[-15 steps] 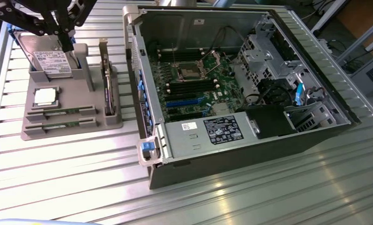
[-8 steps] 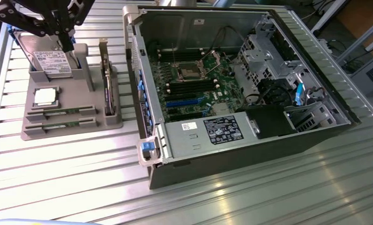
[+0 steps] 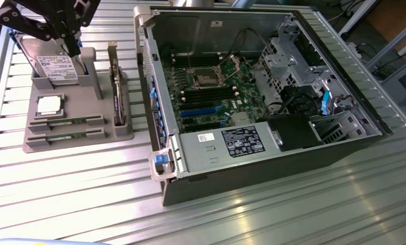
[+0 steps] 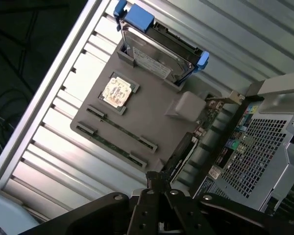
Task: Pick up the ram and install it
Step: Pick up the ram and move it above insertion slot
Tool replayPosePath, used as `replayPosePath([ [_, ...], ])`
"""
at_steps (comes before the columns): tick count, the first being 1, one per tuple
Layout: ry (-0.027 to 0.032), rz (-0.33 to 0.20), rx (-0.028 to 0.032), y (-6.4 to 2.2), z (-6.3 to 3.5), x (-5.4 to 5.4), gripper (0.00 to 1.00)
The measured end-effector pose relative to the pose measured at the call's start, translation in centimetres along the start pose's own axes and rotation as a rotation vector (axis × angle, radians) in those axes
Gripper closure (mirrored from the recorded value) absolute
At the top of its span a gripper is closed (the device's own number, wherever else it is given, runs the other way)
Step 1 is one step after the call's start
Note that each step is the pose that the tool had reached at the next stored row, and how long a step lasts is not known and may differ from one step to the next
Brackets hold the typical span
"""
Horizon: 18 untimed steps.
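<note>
Above the holder [image 3: 80, 104] with ram [image 3: 66, 123], jaws seem closed.

On the counter [image 3: 74, 194] I have the tray [image 3: 82, 108] at the exterior view's left, the computer case [image 3: 271, 173] just beside it on the right. On the tray: hard drive [image 3: 53, 64] at the far end, processor [image 3: 50, 104] behind two ram sticks [image 3: 66, 123], card [image 3: 116, 87] upright along the case side

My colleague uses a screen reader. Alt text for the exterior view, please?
The arm's shut gripper hangs over a grey holder, by its hard drive; two ram sticks lie in the holder's slots beside a silver processor and an upright dark card. On the exterior view's right, an open computer case shows its motherboard.
</note>
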State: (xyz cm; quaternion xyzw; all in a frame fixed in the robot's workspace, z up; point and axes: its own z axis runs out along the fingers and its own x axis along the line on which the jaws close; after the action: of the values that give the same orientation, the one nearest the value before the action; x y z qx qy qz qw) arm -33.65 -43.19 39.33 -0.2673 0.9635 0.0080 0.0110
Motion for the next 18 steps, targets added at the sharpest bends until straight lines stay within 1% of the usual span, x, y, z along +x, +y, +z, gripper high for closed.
replayPosePath([
  [10,0.0016,-0.086,-0.0009,0.00,0.00,0.00,0.90],
  [18,0.0029,-0.140,-0.0009,0.00,0.00,0.00,0.90],
])
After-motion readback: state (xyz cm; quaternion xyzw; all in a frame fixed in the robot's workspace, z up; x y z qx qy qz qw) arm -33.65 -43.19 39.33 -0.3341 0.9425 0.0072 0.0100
